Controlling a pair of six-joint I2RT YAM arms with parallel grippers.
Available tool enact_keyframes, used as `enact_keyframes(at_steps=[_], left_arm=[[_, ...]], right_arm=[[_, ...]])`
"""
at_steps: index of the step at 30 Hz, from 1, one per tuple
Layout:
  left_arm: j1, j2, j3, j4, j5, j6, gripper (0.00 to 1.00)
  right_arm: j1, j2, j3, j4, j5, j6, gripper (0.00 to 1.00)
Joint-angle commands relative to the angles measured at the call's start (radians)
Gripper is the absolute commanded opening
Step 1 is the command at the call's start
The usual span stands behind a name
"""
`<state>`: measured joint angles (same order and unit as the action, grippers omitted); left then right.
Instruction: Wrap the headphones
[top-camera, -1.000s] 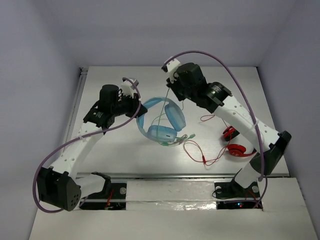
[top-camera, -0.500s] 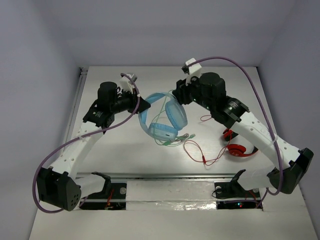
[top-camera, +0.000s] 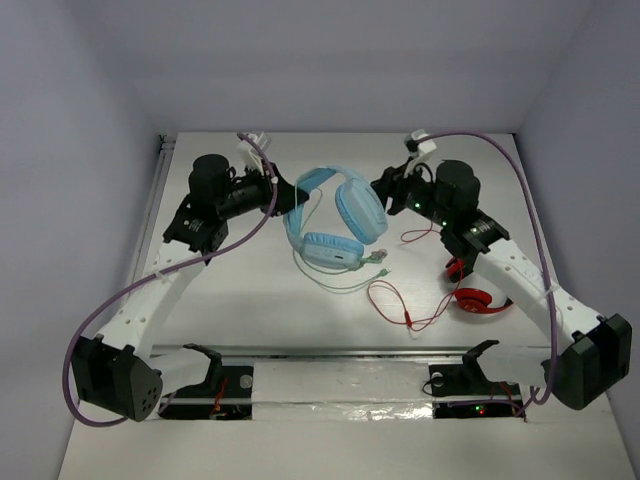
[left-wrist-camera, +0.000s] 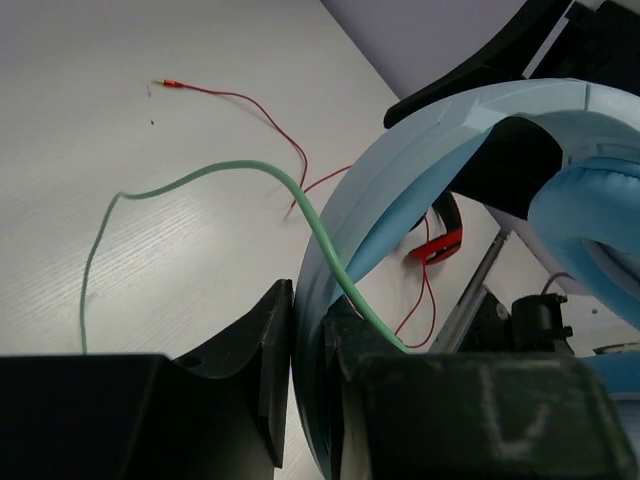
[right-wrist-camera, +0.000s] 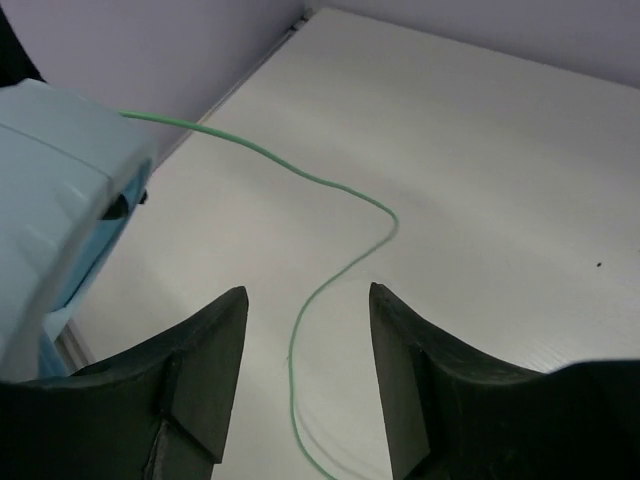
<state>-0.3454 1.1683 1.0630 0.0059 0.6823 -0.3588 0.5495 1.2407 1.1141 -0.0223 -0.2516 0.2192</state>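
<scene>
The light blue headphones (top-camera: 337, 215) hang tilted over the middle of the table. My left gripper (top-camera: 284, 199) holds them by the headband. In the left wrist view the left gripper (left-wrist-camera: 308, 335) is shut on the wide blue headband (left-wrist-camera: 420, 160). The thin pale green cable (left-wrist-camera: 290, 195) runs across the band and out over the table. My right gripper (top-camera: 386, 193) is just right of the upper ear cup and is open. In the right wrist view the right gripper (right-wrist-camera: 308, 300) holds nothing; the green cable (right-wrist-camera: 297, 330) lies on the table between its fingers, and an ear cup (right-wrist-camera: 50, 200) fills the left edge.
Small red headphones (top-camera: 478, 298) lie at the right under my right arm. Their red cable (top-camera: 395, 300) loops toward the table's middle front. The green cable's loose end (top-camera: 345, 285) lies in front of the blue headphones. White walls close the back and the left side.
My right gripper has opened and moved a little sideways. The green cable now lies slack on the table. The headphones have turned in my left gripper.
</scene>
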Motion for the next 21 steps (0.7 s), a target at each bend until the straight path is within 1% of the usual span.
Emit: enact_keyframes(at_steps=[1, 2, 3, 5, 8, 10, 11, 12, 13, 14, 15, 16, 17, 18, 20, 21], left_arm=[[-0.001, -0.038, 0.086, 0.101, -0.012, -0.074, 0.00], [-0.001, -0.035, 0.103, 0.094, -0.030, -0.077, 0.00], [-0.001, -0.032, 0.112, 0.083, -0.041, -0.074, 0.00], [-0.001, -0.018, 0.144, 0.042, -0.081, -0.063, 0.00], [-0.001, 0.001, 0.184, -0.022, -0.140, -0.040, 0.00], [-0.001, 0.008, 0.204, -0.069, -0.177, -0.014, 0.00], [-0.001, 0.016, 0.236, -0.131, -0.219, 0.000, 0.00], [-0.001, 0.025, 0.253, -0.168, -0.237, 0.012, 0.00], [-0.001, 0.040, 0.267, -0.197, -0.250, 0.024, 0.00], [-0.001, 0.048, 0.290, -0.249, -0.257, 0.040, 0.00], [-0.001, 0.053, 0.298, -0.271, -0.259, 0.041, 0.00], [-0.001, 0.054, 0.302, -0.283, -0.257, 0.041, 0.00], [-0.001, 0.053, 0.311, -0.296, -0.242, 0.037, 0.00], [-0.001, 0.056, 0.319, -0.305, -0.231, 0.034, 0.00], [-0.001, 0.063, 0.342, -0.316, -0.167, 0.029, 0.00], [-0.010, 0.067, 0.351, -0.319, -0.150, 0.020, 0.00]], right_arm=[[-0.103, -0.093, -0.066, 0.254, -0.161, 0.123, 0.59], [-0.112, -0.099, -0.100, 0.274, -0.201, 0.144, 0.62], [-0.112, -0.101, -0.106, 0.281, -0.210, 0.146, 0.62], [-0.112, -0.081, -0.115, 0.285, -0.212, 0.152, 0.62], [-0.112, -0.064, -0.175, 0.356, -0.181, 0.187, 0.60], [-0.112, -0.054, -0.227, 0.424, -0.151, 0.215, 0.43], [-0.112, -0.035, -0.243, 0.450, -0.135, 0.250, 0.25], [-0.112, -0.018, -0.256, 0.478, -0.140, 0.267, 0.04], [-0.112, 0.002, -0.282, 0.539, -0.150, 0.287, 0.00], [-0.112, 0.050, -0.293, 0.568, -0.156, 0.324, 0.00], [-0.112, 0.081, -0.306, 0.653, -0.170, 0.344, 0.00], [-0.112, 0.116, -0.316, 0.694, -0.196, 0.361, 0.00], [-0.112, 0.156, -0.312, 0.735, -0.283, 0.388, 0.03], [-0.112, 0.243, -0.301, 0.822, -0.329, 0.403, 0.20], [-0.112, 0.328, -0.280, 0.936, -0.437, 0.468, 0.38], [-0.112, 0.403, -0.269, 1.022, -0.455, 0.482, 0.50]])
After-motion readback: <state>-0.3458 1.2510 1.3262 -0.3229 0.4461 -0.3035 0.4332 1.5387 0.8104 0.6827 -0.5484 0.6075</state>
